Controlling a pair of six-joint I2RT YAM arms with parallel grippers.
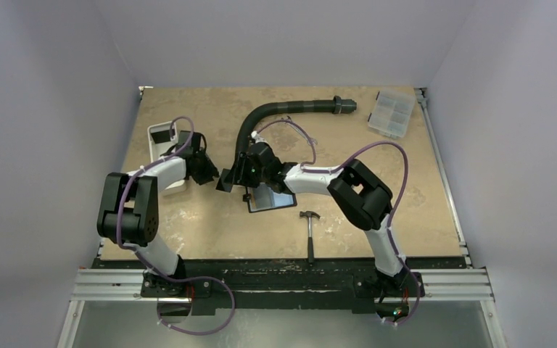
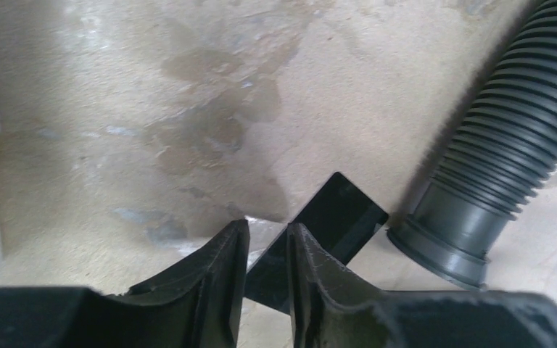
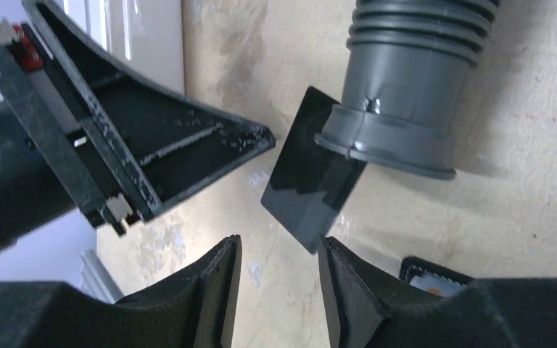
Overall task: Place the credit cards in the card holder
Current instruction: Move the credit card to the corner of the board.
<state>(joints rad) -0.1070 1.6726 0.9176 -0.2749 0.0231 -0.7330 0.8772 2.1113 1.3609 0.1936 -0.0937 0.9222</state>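
Observation:
One credit card (image 2: 344, 214), thin and black, rests tilted on the table with its far end against the mouth of a grey ribbed hose (image 2: 508, 145). My left gripper (image 2: 267, 226) stands over the card's near corner, jaws a narrow gap apart with the card's face showing in that gap, not pinched. From the other side my right gripper (image 3: 279, 243) is open, and the card (image 3: 308, 188) hangs just beyond its right fingertip. The card holder (image 1: 270, 200) lies open beneath the right gripper (image 1: 230, 180), one black stitched corner (image 3: 428, 270) in view. A second dark card (image 1: 162, 135) lies in the white tray.
The white tray (image 1: 161, 156) sits to the left of the left gripper (image 1: 209, 172). The hose (image 1: 275, 110) curves from the grippers toward the back. A hammer (image 1: 310, 230) lies near the front edge and a clear compartment box (image 1: 392, 113) stands at the back right.

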